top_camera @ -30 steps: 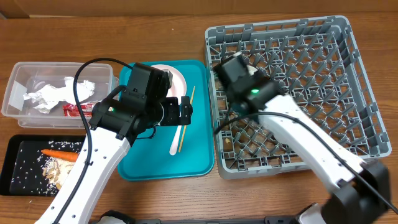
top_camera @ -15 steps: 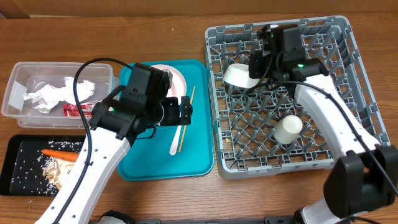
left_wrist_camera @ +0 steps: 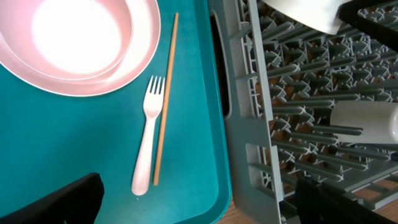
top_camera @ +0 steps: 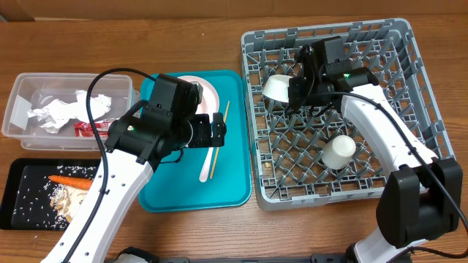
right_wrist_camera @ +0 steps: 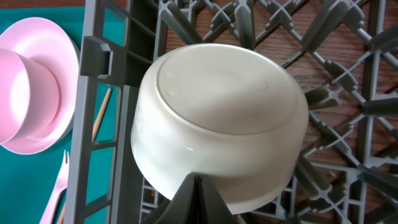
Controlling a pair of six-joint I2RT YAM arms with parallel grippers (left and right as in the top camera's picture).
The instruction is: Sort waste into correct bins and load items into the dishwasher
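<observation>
A white bowl (top_camera: 276, 88) (right_wrist_camera: 224, 124) lies bottom-up and tilted in the back left of the grey dish rack (top_camera: 333, 197) (right_wrist_camera: 106, 62). My right gripper (top_camera: 298, 89) (right_wrist_camera: 198, 180) is shut, its joined tips against the bowl's side wall near the rim. A small white cup (top_camera: 340, 152) (left_wrist_camera: 367, 121) lies further forward in the rack. My left gripper (top_camera: 219, 128) (left_wrist_camera: 199, 205) hangs open over the teal tray (left_wrist_camera: 62, 143), holding nothing. On that tray lie a pink plate (top_camera: 207, 91) (left_wrist_camera: 81, 43), a white fork (top_camera: 212, 161) (left_wrist_camera: 148, 149) and a wooden chopstick (top_camera: 218, 142) (left_wrist_camera: 165, 99).
At the left, a clear tub (top_camera: 22, 128) holds white napkins (top_camera: 58, 111) and a red wrapper (top_camera: 91, 128). In front of it a black tray (top_camera: 22, 190) holds a carrot (top_camera: 69, 181), food scraps and rice. The rack's wall stands right beside the teal tray.
My right arm turned and came down a little by the bowl at the rack's back left, and its jaws closed. The cup came into view. The left arm stayed still.
</observation>
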